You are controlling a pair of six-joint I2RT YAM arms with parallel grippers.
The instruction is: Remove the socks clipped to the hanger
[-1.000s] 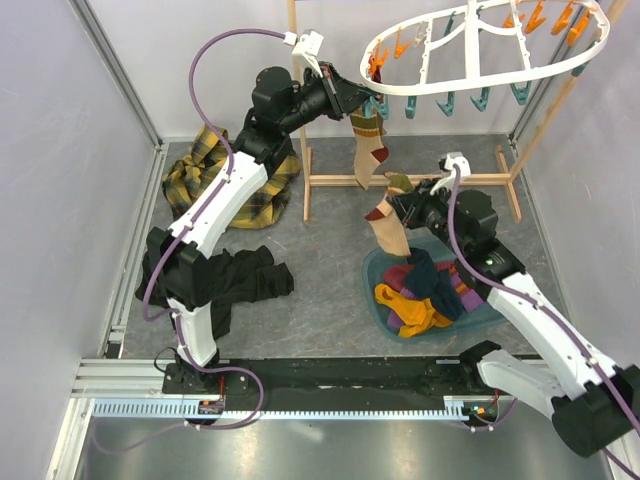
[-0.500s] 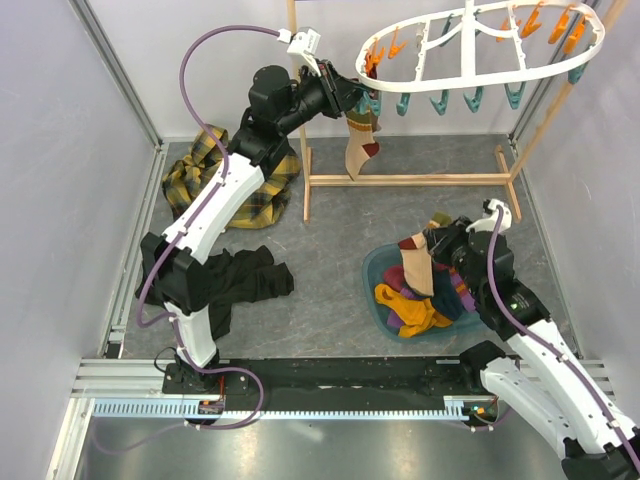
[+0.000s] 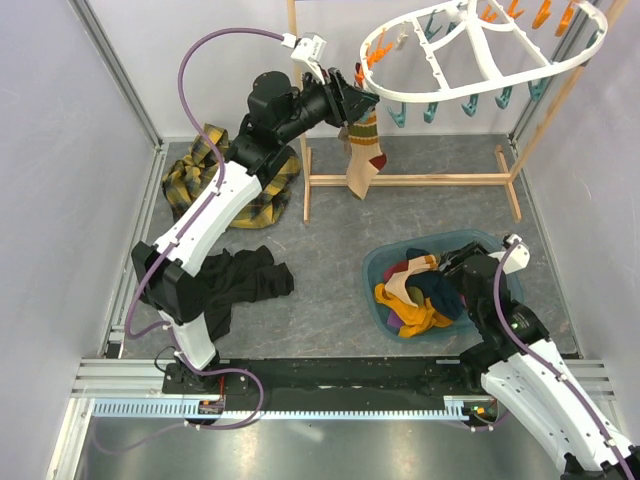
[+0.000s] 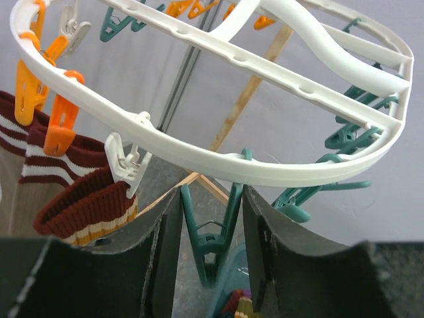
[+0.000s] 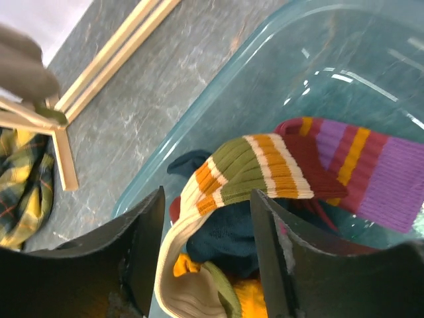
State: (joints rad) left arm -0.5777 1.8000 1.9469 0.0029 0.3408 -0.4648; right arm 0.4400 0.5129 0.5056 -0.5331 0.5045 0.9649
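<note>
Hanging off the left end of the white hanger is a beige sock with a maroon heel. The other socks are piled in the teal tub on the table. The left gripper is up at the rim, jaws apart around a teal clip. The right gripper hovers over the tub, wide open, gripping nothing.

White oval hanger, one striped sock clipped; other socks in tub
</note>
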